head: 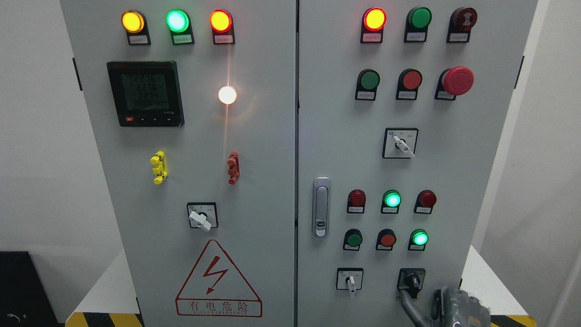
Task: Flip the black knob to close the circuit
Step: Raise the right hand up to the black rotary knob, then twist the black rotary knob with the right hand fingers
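Black knob (412,280) sits at cabinet's (272,181) bottom right corner. Right hand (420,304) reaches it with one finger extended, holding nothing (contact unclear). Advice: pinch the lever firmly, rotate smoothly, avoid neighbouring switch (350,279).

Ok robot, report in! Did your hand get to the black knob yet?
Right hand at bottom edge, fingers reaching up to black knob; grip unclear. Left hand out of view. Nothing else in the way.
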You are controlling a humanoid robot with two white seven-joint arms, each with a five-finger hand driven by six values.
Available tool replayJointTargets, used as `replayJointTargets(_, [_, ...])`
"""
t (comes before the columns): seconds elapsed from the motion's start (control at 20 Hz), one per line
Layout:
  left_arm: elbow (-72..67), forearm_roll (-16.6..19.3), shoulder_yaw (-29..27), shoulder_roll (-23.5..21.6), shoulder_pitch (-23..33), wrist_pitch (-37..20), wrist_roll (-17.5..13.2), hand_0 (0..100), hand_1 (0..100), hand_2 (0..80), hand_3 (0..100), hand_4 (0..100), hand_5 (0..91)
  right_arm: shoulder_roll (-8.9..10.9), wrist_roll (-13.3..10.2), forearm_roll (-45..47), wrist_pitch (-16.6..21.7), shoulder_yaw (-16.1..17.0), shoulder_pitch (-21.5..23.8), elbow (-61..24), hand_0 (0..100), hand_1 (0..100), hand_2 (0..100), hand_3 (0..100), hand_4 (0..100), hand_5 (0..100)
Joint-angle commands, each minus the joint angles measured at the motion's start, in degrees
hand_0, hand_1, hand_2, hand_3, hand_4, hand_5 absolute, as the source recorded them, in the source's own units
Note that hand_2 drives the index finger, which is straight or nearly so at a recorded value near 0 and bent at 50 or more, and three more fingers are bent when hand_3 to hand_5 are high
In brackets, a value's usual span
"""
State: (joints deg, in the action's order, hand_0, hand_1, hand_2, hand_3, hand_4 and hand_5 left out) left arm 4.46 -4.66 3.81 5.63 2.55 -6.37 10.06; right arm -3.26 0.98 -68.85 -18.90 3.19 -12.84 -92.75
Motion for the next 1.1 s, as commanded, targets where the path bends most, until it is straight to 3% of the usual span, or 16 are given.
replayJointTargets(0.0, [0.0,0.0,0.0,0.0,0.0,0.0,0.0,12,56,0.0,0,0,0.0,0.80,-0.3,0.0,-0.2,0.3,0.1,0.1,0,3,90,100,99,99])
replayJointTargets(1.05, [-0.1,0.0,0.0,0.0,0.0,0.0,0.0,12,56,0.0,0,0,0.0,2.03,-0.5,0.7,-0.8,1.8,0.2,-0.5,0,3,89,100,98,99])
